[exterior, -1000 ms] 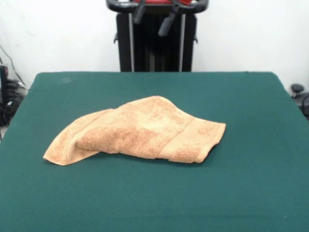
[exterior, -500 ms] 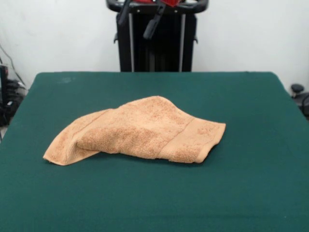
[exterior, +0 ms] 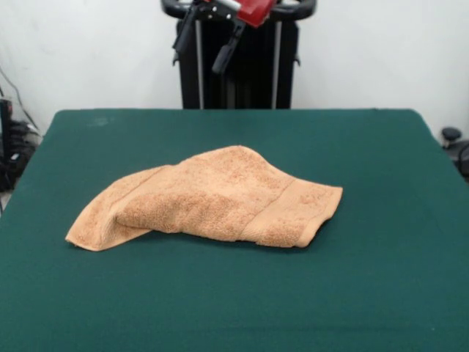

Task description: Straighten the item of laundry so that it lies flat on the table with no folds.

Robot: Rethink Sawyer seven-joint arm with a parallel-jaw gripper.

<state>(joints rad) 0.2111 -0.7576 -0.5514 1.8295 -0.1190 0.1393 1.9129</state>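
Note:
The orange-tan terry towel (exterior: 212,198) lies crumpled and folded over itself in the middle of the dark green table (exterior: 234,301). Its ribbed band shows at the right end, and a folded flap reaches to the left. My gripper (exterior: 198,60) hangs high at the top of the front view, over the table's far edge and well behind and above the towel. Its two black fingers (exterior: 223,56) are spread apart and hold nothing.
The black pedestal (exterior: 238,70) stands behind the table's far edge. Cables and gear (exterior: 11,150) sit off the left side, and a dark object (exterior: 453,139) off the right.
My gripper has come down and moved to the left in the front view, showing more of its red wrist. The towel has not moved.

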